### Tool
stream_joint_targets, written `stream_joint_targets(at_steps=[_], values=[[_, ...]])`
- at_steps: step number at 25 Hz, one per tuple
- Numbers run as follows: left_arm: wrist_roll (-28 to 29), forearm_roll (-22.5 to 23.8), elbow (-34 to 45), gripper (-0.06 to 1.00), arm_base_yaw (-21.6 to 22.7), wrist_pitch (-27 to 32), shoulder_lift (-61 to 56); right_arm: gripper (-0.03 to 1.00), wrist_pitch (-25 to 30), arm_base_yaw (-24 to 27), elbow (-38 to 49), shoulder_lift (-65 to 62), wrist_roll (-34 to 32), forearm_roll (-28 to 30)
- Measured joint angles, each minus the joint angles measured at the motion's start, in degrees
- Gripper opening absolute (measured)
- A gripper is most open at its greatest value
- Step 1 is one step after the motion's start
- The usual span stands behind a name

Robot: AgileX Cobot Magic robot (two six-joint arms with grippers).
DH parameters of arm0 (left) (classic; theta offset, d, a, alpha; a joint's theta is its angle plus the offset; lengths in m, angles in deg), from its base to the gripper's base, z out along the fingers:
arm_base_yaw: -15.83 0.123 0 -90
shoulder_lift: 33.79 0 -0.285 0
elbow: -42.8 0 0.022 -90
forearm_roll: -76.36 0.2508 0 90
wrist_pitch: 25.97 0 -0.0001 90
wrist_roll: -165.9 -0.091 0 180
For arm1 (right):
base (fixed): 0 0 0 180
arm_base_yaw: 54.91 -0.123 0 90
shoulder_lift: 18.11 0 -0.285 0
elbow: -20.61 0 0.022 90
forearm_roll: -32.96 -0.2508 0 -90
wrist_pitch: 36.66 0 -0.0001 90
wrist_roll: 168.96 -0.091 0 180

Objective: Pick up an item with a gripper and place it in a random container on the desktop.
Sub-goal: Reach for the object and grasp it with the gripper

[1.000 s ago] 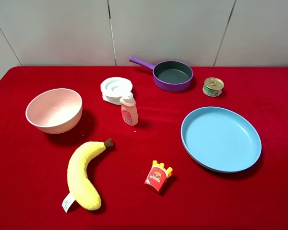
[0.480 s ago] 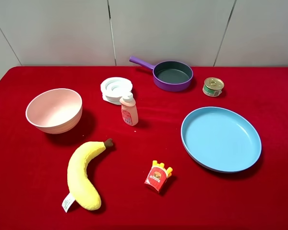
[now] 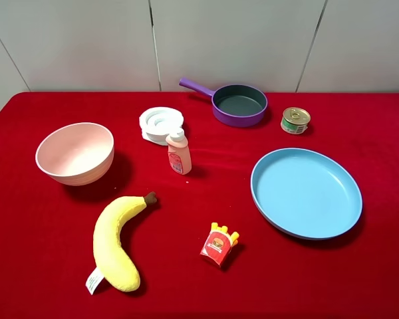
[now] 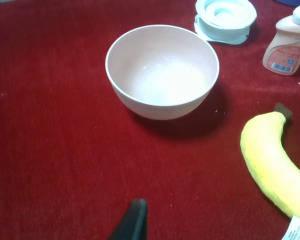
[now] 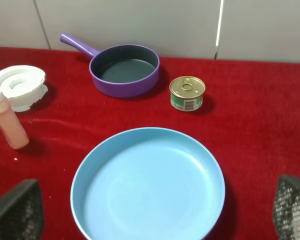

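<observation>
exterior high: can [image 3: 295, 120] near pan [image 3: 238, 120]

Bowl [image 4: 162, 75]: pink, upright on the red bench [image 4: 50, 150], 12 o'clock from the pincer [image 4: 132, 222]
Banana [image 4: 270, 160]: yellow, 4 o'clock from the bowl, apart
Bottle [image 4: 285, 45]: 2 o'clock from the bowl
</observation>
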Motion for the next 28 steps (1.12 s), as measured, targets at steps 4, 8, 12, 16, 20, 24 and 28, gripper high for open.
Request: stream_joint_targets(at_steps=[4,8,12,16,20,24,28], values=[[0.0,0.0,0.0,0.92,0.0,0.0,0.0,0.69,0.0,0.0,0.0,0.0,0.0,0.0],[0.0,0.0,0.0,0.92,0.0,0.0,0.0,0.69,0.0,0.0,0.0,0.0,0.0,0.0],[0.0,0.0,0.0,0.92,0.0,0.0,0.0,0.69,0.0,0.0,0.0,0.0,0.0,0.0],[0.0,0.0,0.0,0.92,0.0,0.0,0.0,0.69,0.0,0.0,0.0,0.0,0.0,0.0],[0.0,0.0,0.0,0.92,0.0,0.0,0.0,0.69,0.1,0.0,0.0,0.0,0.0,1.3],[0.0,0.0,0.0,0.92,0.0,0.0,0.0,0.69,0.1,0.0,0.0,0.0,0.0,2.0],[0.0,0.0,0.0,0.92,0.0,0.0,0.0,0.69,0.1,0.0,0.0,0.0,0.0,2.2]])
